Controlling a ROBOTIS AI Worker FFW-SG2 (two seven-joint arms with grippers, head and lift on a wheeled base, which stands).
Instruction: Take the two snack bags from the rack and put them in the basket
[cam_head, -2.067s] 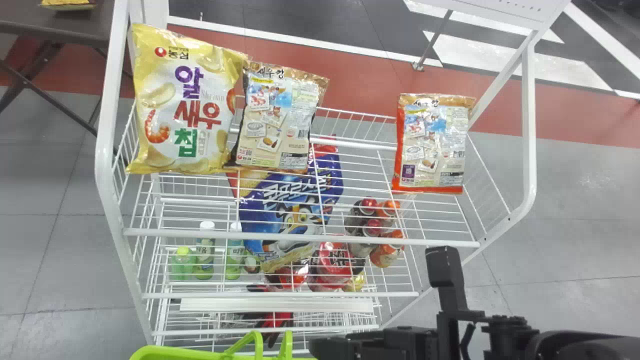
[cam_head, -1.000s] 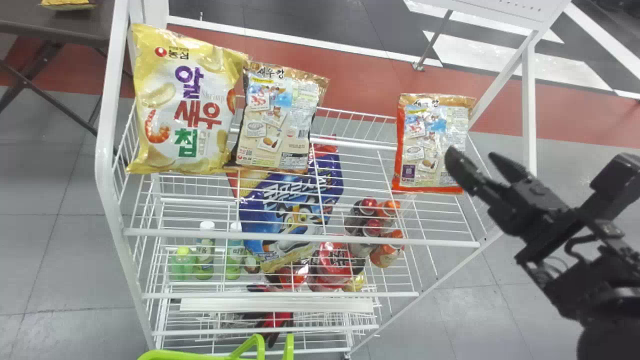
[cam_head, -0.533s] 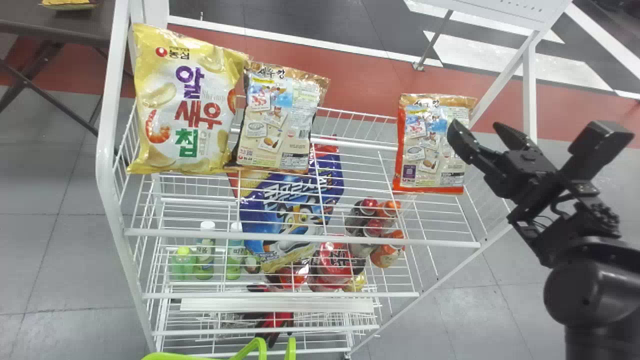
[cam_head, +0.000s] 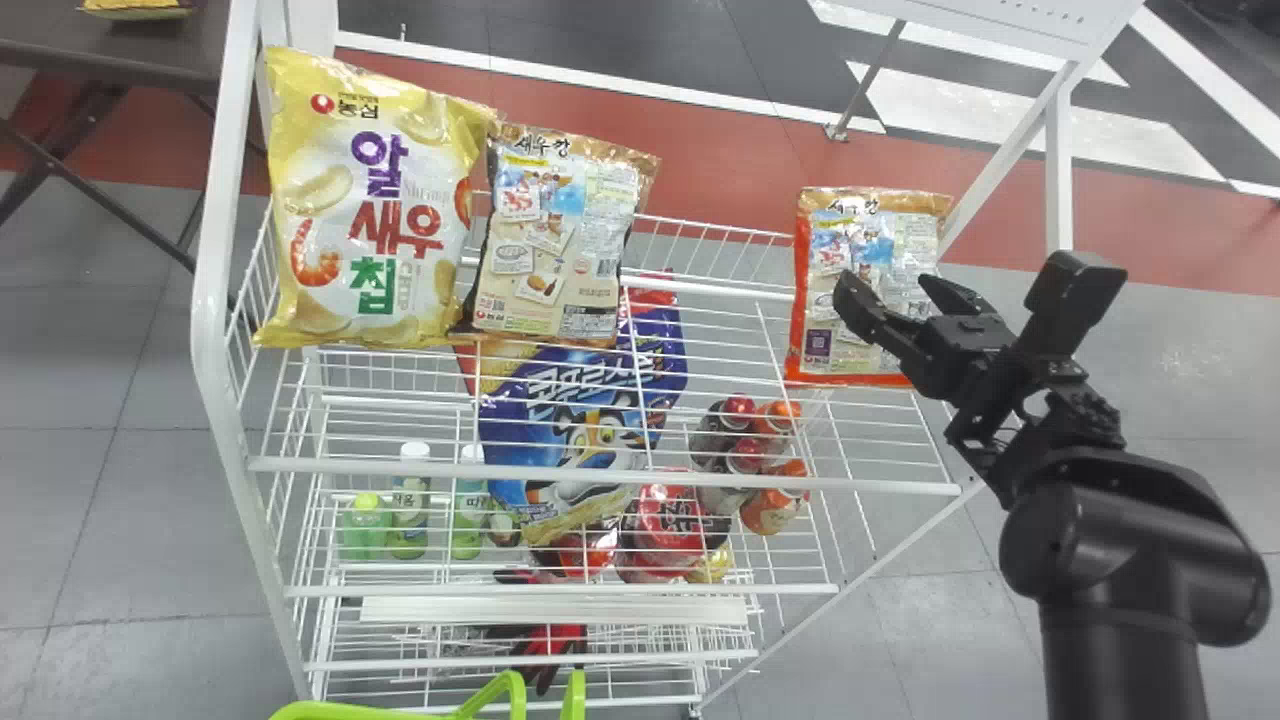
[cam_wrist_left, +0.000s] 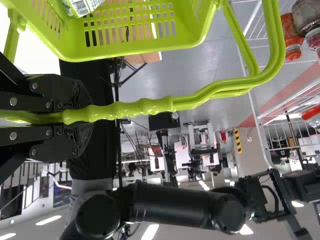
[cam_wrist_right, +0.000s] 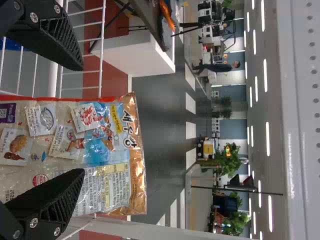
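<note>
Right claw (cam_head: 888, 288) spread open — red-edged snack bag (cam_head: 825, 255) just beyond its tips.

A big blue bag (cam_head: 575, 385) with a cartoon tiger is near red and orange cans (cam_head: 738, 412). Little green bottles (cam_head: 366, 530) are near it too. A yellow packet (cam_head: 135, 8) sits on a dark table (cam_head: 50, 28), and leafy plants (cam_wrist_right: 229, 162) are far back

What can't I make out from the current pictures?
Basket's full inside: head view, bottom edge; left wrist view, top edge.
Rest of packet in it: left wrist view, top edge.
Left side of middle bag: head view, behind yellow bag.
Lower right corner of right bag: head view, behind right end effector.
</note>
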